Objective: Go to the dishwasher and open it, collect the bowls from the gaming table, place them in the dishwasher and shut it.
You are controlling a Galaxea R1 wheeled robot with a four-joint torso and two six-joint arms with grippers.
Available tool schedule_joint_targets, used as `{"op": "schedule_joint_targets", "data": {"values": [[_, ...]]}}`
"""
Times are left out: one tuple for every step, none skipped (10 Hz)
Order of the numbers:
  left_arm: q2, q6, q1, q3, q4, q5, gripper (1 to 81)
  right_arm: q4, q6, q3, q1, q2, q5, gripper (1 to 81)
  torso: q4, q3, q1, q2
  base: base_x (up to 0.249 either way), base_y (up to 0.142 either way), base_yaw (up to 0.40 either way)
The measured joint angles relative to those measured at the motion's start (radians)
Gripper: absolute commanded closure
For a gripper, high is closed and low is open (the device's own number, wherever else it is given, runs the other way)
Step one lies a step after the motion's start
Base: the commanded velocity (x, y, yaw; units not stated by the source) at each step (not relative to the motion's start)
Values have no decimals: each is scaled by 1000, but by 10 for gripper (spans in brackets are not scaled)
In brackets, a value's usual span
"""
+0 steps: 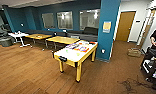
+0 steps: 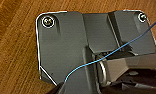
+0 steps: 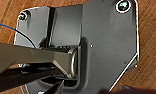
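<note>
Grippers' state can't be told from either wrist view; gaming table (image 1: pixel 74 53) stands dead ahead at twelve o'clock on wood floor (image 1: pixel 26 72).

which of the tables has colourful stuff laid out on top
The white-topped table with yellow legs, nearest the camera beside the teal pillar. Colourful board games cover its far end. The nearer of the two yellow wooden-topped tables behind it looks bare.

Head camera high, facing gaming table (image 1: pixel 75 51), wrists close above floor (image 2: pixel 14 50)

White-topped gaming table (image 1: pixel 69 55) on wood floor (image 1: pixel 26 72), colourful board games (image 1: pixel 80 47) atop.
</note>
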Motion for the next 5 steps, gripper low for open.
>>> {"op": "schedule_joint_targets", "data": {"values": [[0,0,0,0,0,0,10,0,0,0,2,0,0,10,0,0,0,0,125,62,0],[0,0,0,0,0,0,10,0,0,0,2,0,0,10,0,0,0,0,133,76,0],[1,0,3,2,0,0,10,0,0,0,2,-2,-1,10,0,0,0,0,134,78,0],[2,0,3,2,0,0,10,0,0,-1,3,-3,-1,10,0,0,0,0,134,78,0],[-3,0,1,1,0,0,10,0,0,0,3,3,0,10,0,0,0,0,134,78,0]]}}
